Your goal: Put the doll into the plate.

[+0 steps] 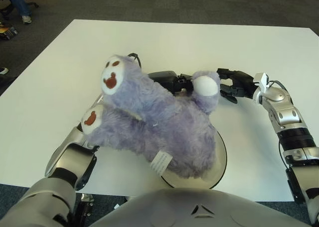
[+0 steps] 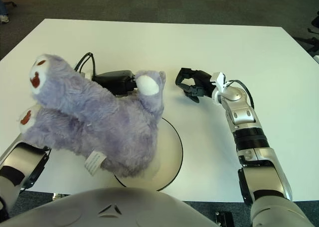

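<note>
Left hand (image 1: 167,81): gripping doll (image 1: 154,122), its long axis running 10-to-4 over plate (image 1: 221,159). Right hand (image 1: 234,85): curled, empty, at 2.

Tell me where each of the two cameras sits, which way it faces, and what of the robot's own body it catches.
Left eye view: on the head, facing forward and down at the white table; shows chest, both arms, the left robot hand behind the purple doll.
Right eye view: the head's other eye, slightly to the right, same aim; shows the right robot hand beside the doll.
Shared: doll lying partly over the plate, both hands, table.
</note>
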Controlling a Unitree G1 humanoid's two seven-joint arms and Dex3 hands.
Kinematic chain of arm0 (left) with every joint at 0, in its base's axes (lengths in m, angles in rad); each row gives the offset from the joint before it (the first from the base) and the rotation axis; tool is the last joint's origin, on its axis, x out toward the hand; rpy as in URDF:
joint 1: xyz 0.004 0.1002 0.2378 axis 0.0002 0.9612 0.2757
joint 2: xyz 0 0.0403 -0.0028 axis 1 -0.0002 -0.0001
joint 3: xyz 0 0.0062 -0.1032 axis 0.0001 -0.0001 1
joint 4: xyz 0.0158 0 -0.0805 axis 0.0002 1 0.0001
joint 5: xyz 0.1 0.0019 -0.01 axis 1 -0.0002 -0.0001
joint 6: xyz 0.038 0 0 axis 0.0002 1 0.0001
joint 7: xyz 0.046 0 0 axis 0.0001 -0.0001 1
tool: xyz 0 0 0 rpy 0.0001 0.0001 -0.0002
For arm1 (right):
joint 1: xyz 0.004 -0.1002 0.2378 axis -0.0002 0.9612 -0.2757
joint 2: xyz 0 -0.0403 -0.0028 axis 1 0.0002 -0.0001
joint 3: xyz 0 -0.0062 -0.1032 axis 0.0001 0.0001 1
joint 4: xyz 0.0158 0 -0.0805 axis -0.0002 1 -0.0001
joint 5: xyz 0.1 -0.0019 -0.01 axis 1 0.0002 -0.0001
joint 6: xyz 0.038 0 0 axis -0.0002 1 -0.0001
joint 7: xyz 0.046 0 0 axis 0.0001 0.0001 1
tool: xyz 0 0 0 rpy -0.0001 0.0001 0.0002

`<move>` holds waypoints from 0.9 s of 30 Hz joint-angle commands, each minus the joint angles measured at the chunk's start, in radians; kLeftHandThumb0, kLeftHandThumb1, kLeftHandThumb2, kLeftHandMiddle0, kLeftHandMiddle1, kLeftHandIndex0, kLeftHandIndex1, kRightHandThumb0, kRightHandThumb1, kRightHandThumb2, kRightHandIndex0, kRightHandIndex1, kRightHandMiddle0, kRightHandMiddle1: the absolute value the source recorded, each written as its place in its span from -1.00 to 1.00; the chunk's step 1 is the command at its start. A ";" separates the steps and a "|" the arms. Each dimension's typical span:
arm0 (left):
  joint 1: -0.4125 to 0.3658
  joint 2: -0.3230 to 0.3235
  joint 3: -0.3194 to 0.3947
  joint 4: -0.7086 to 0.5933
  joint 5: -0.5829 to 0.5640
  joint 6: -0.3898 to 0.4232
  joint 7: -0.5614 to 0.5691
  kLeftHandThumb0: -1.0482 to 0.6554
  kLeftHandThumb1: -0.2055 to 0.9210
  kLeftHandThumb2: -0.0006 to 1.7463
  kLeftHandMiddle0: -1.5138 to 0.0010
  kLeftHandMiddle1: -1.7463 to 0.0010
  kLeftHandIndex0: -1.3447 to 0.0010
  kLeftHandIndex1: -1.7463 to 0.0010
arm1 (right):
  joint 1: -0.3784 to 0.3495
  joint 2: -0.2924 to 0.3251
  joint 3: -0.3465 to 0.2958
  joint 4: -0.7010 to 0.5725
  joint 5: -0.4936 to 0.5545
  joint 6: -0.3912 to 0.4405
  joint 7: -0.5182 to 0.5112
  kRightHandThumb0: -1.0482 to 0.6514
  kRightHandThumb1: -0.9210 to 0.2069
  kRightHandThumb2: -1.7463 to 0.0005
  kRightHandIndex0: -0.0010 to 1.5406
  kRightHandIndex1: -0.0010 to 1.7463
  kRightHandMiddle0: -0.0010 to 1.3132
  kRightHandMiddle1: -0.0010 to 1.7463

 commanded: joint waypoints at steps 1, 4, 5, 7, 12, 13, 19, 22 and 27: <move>-0.031 -0.018 0.013 0.052 0.002 -0.135 0.003 -0.68 0.98 -0.48 0.96 -0.52 1.00 0.01 | 0.091 -0.002 0.041 0.027 -0.052 0.092 0.003 -0.18 -1.00 0.48 0.61 1.00 -0.61 0.92; -0.057 -0.025 0.021 0.114 0.032 -0.281 0.018 -0.55 0.87 -0.47 0.99 -0.14 1.00 0.05 | 0.099 -0.005 0.041 -0.002 -0.047 0.110 0.001 -0.18 -1.00 0.49 0.60 1.00 -0.59 0.91; -0.062 -0.027 0.021 0.128 0.036 -0.305 0.021 -0.51 0.83 -0.46 0.99 -0.04 1.00 0.06 | 0.100 -0.006 0.041 -0.005 -0.047 0.113 0.001 -0.18 -1.00 0.50 0.59 1.00 -0.59 0.90; -0.076 -0.033 0.027 0.161 0.057 -0.369 0.036 -0.48 0.77 -0.42 1.00 0.05 1.00 0.06 | 0.101 -0.007 0.041 -0.011 -0.048 0.119 0.001 -0.18 -1.00 0.50 0.58 1.00 -0.58 0.90; -0.103 -0.035 0.025 0.214 0.085 -0.447 0.064 -0.44 0.68 -0.33 1.00 0.26 1.00 0.07 | 0.103 -0.010 0.043 -0.028 -0.050 0.134 -0.002 -0.26 -0.76 0.37 0.56 1.00 -0.68 0.65; -0.108 -0.034 0.023 0.219 0.087 -0.453 0.067 -0.43 0.67 -0.32 1.00 0.29 1.00 0.07 | 0.103 -0.010 0.044 -0.031 -0.051 0.137 -0.003 -0.29 -0.62 0.25 0.55 1.00 -0.72 0.56; -0.123 -0.028 0.013 0.237 0.101 -0.485 0.093 -0.44 0.68 -0.30 1.00 0.39 1.00 0.07 | 0.102 -0.010 0.041 -0.039 -0.038 0.159 0.011 -0.35 -0.40 0.05 0.57 1.00 -0.78 0.42; -0.129 -0.027 0.012 0.243 0.107 -0.500 0.106 -0.46 0.69 -0.30 1.00 0.42 1.00 0.06 | 0.103 -0.009 0.038 -0.041 -0.033 0.162 0.012 -0.35 -0.39 0.03 0.58 1.00 -0.74 0.42; -0.148 -0.018 0.006 0.258 0.115 -0.531 0.121 -0.47 0.71 -0.31 1.00 0.48 1.00 0.12 | 0.107 -0.008 0.039 -0.053 -0.049 0.159 -0.008 -0.35 -0.37 0.02 0.58 1.00 -0.71 0.42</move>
